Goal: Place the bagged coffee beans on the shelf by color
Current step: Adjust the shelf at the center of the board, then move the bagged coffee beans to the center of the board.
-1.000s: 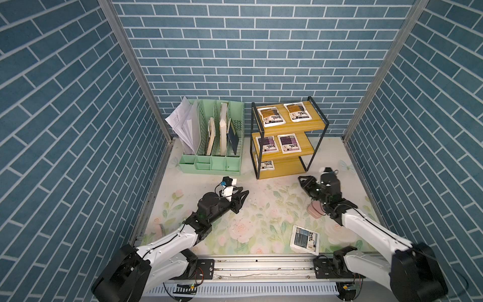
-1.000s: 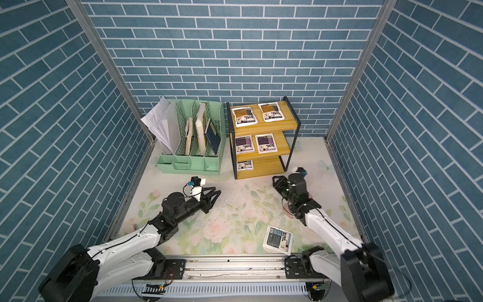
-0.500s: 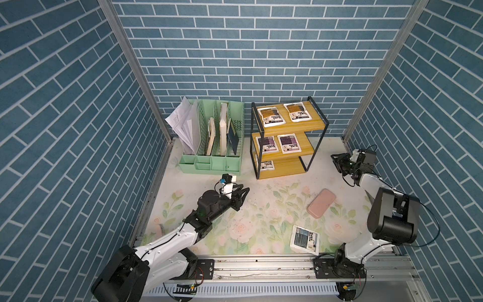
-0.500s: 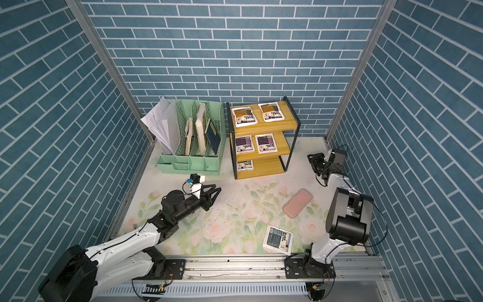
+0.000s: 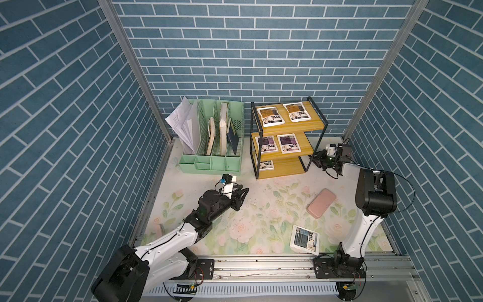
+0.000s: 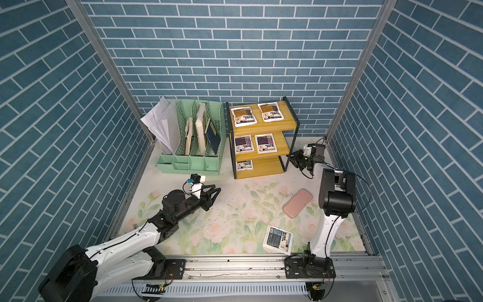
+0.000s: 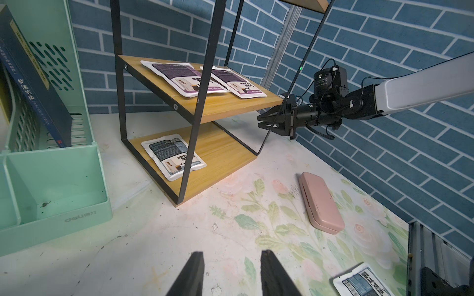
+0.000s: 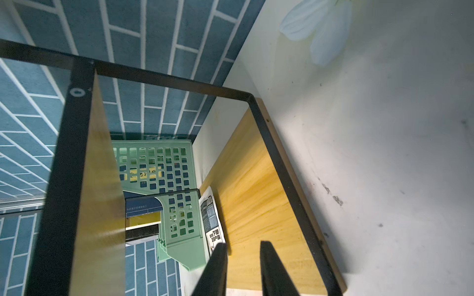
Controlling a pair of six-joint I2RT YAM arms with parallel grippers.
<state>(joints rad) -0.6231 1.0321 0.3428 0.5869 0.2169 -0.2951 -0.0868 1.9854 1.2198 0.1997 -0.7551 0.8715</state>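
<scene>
Closest to me, by the front rail, the last grey-blue coffee pouch [image 5: 305, 240] lies flat on the table [image 5: 261, 209], label up and well apart from both arms. Just behind it sits a pink case [image 5: 321, 203], which is no part of the job. Further in, the left tool [image 5: 242, 193] hovers over the middle of the table, jaws parted, nothing between them. Beyond that, the right tool [image 5: 314, 160] sits at the open side of the shelf [image 5: 290, 167], about level with the gap between the two lower boards. Its jaws stand slightly apart and it carries nothing.

At the back the shelf looks nearly sorted. There is a shelved grey-blue pouch [image 5: 266, 165] on the bottom board, two purple pouches [image 5: 287, 143] in the middle and two orange-brown pouches [image 5: 270, 117] on top. A mint-green file organizer [image 5: 209, 164] stands beside it.

I judge that pushing the shelf's side with the right tool to straighten it is the step in hand. Fetching the sixth pouch later calls for an arm to reach the front, pinch the pouch by an edge, and lay it on the bare half of the bottom board, clear of the black frame.
</scene>
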